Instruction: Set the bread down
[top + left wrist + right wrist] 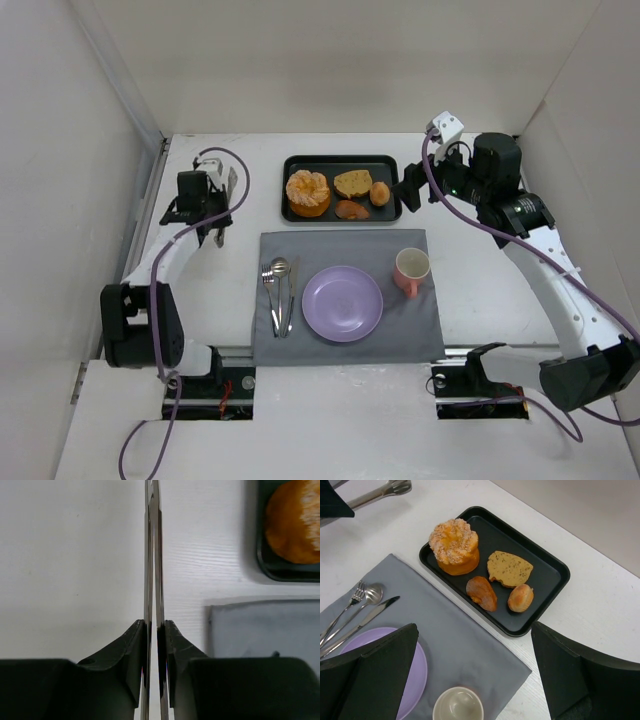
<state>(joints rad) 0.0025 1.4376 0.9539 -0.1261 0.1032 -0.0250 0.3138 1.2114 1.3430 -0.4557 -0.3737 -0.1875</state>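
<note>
Left end effector is clamped on metal tongs; right end effector hangs wide open, both arms reaching forward.

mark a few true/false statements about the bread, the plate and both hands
1. The bread lies in the black tray. True.
2. The right hand is shut on the bread. False: it is open and holds nothing, and the bread lies untouched in the tray.
3. A pastry sits on the purple plate. False: the plate is bare, and all the baked items are in the tray.
4. The left hand is shut on metal tongs. True.
5. In the top view, the cup stands on the grey mat, right of the plate. True.
</note>
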